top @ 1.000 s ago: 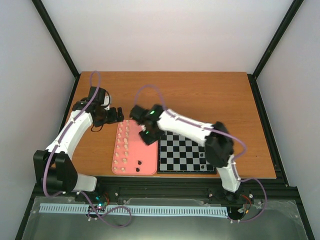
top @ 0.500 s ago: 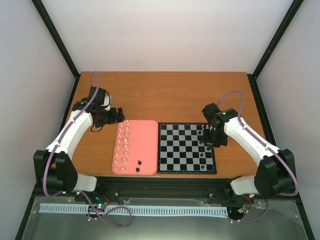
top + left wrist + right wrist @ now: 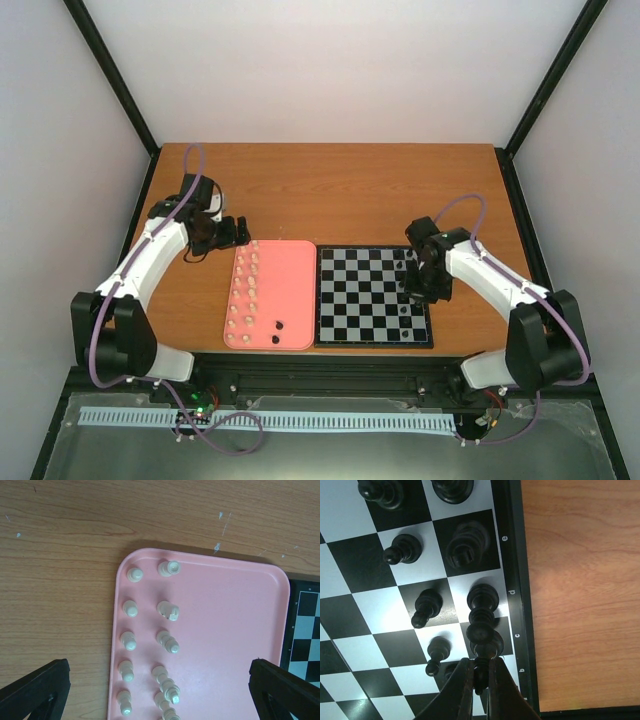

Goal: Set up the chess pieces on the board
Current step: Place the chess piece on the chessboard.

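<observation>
**Right gripper places a black piece on the board's edge row**
The right gripper [image 3: 480,669] pinches the head of a black piece [image 3: 484,637] over the lettered edge of the board [image 3: 355,620], beside other black pieces [image 3: 402,549] standing there. The next move looks like seating it squarely, then letting go. The left gripper [image 3: 159,669] hangs spread over the pink tray [image 3: 230,630] of white pieces [image 3: 131,608].

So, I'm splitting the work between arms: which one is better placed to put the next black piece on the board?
Right. The right pincer is shut on a black piece above the right-edge squares of the board. The left pincer hangs open by white pieces in the pink tray.
</observation>
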`<state>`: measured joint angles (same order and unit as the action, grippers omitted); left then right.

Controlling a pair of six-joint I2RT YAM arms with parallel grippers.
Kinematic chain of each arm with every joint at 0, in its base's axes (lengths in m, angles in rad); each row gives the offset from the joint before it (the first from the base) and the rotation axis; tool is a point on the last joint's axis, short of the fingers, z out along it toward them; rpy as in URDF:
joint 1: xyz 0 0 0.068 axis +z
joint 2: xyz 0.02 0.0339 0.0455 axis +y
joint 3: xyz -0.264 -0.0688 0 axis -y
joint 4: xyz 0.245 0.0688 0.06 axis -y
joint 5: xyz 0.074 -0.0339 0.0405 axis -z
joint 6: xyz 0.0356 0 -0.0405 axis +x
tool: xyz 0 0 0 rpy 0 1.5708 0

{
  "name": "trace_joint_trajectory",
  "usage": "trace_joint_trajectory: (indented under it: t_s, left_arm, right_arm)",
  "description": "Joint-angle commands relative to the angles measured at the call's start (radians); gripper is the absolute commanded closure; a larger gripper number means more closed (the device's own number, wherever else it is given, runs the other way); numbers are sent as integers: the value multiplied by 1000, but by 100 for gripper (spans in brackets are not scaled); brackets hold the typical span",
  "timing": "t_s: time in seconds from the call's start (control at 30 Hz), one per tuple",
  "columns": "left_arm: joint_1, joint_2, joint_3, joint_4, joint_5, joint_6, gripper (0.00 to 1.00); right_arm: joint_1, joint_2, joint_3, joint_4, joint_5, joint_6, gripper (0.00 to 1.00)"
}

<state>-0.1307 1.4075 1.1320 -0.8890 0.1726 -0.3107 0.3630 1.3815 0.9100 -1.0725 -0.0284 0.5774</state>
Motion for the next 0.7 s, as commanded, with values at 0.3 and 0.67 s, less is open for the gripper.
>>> trace_joint_trajectory:
  t_s: [0.3, 0.67]
  left_arm:
    - [-3, 21, 37, -13, 1, 3, 0]
    - [-3, 16, 28, -7, -1, 3, 0]
  right_arm:
    - [-9, 44, -40, 64, 2, 9, 97]
    - [-9, 22, -51, 36, -1, 28, 97]
